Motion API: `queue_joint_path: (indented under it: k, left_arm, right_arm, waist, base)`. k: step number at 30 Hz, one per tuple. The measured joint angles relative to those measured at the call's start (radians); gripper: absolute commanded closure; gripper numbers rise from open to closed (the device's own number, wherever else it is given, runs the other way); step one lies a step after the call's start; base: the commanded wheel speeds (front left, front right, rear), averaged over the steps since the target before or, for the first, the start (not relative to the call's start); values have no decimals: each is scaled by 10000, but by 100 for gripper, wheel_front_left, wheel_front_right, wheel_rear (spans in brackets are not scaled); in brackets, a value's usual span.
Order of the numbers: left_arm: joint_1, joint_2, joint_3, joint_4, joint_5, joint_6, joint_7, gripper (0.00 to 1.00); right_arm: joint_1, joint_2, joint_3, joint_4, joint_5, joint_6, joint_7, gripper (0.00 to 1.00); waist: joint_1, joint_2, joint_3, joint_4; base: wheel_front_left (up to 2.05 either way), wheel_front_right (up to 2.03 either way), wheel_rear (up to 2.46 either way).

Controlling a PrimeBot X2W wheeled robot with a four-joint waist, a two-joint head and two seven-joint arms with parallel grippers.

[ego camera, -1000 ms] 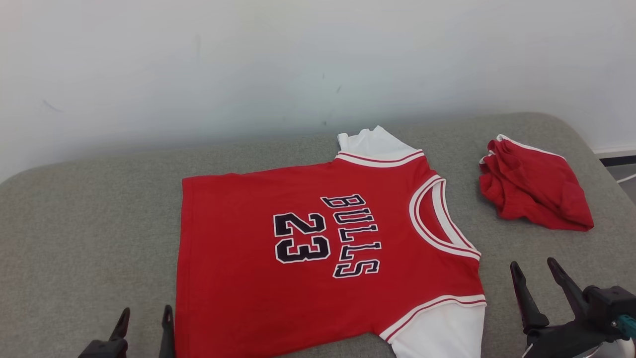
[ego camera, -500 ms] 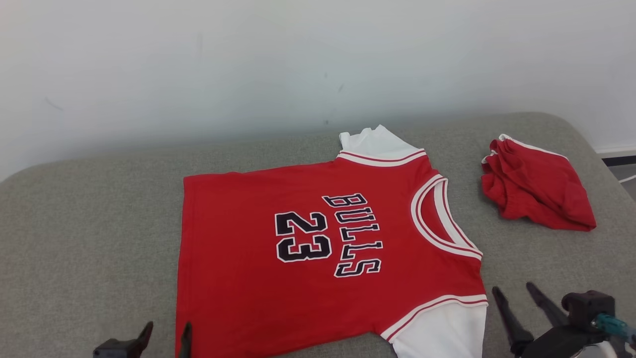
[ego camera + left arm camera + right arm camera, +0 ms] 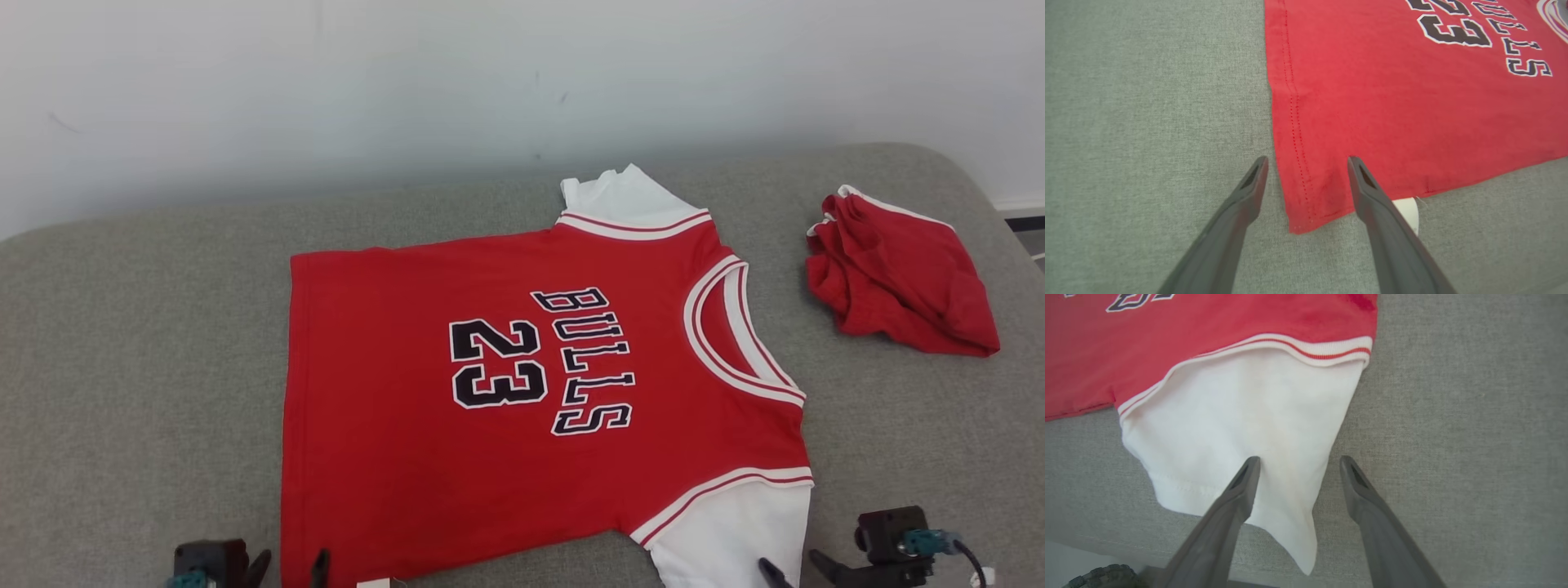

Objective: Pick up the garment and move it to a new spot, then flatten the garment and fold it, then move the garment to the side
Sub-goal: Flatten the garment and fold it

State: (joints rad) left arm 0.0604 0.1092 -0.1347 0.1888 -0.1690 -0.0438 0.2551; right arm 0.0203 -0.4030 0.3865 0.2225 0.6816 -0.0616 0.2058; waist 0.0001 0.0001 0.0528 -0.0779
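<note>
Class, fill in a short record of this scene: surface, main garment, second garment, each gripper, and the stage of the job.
Surface: grey padded surface against a pale wall
Main garment: red jersey, spread flat, print up, lettered BULLS 23
Second garment: crumpled red cloth with white trim, to the right of the jersey, apart from it
Left gripper: open, fingers astride the jersey's near hem corner
Right gripper: open, fingers astride the edge of the near white sleeve
Stage: flattened, not yet folded
</note>
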Motion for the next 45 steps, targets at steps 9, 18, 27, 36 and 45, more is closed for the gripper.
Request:
queue_joint_path:
  k: [9, 18, 27, 36, 45]
  left_arm:
    - [-453, -56, -35, 880, -38, -19, 531, 0]
    - [-763, -121, 92, 1505, -552, -136, 627, 100]
    - [-845, -102, 92, 1507, -504, -180, 428, 100]
    - [-664, 171, 268, 468, -497, -171, 169, 100]
    - [-675, 242, 48, 182, -711, -430, 761, 100]
  right_arm:
    - [-115, 270, 384, 75, 228, 2, 1037, 0]
    - [-303, 148, 422, 255, 167, -88, 1475, 100]
    - [-290, 111, -12, -36, 359, -100, 1262, 100]
    - [-29, -314, -754, -1049, 765, 6, 788, 100]
    - [-310, -686, -1057, -1659, 1034, 280, 851, 100]
  waist:
    - [0, 0, 320, 78]
    - [0, -1, 329, 102]
    - [0, 0, 181, 107]
    - [0, 0, 58, 83]
    - [0, 0, 80, 67]
  base:
    - [0, 0, 0]
    - [0, 0, 0]
    - [0, 0, 0]
    - [0, 0, 0]
    - [0, 0, 0]
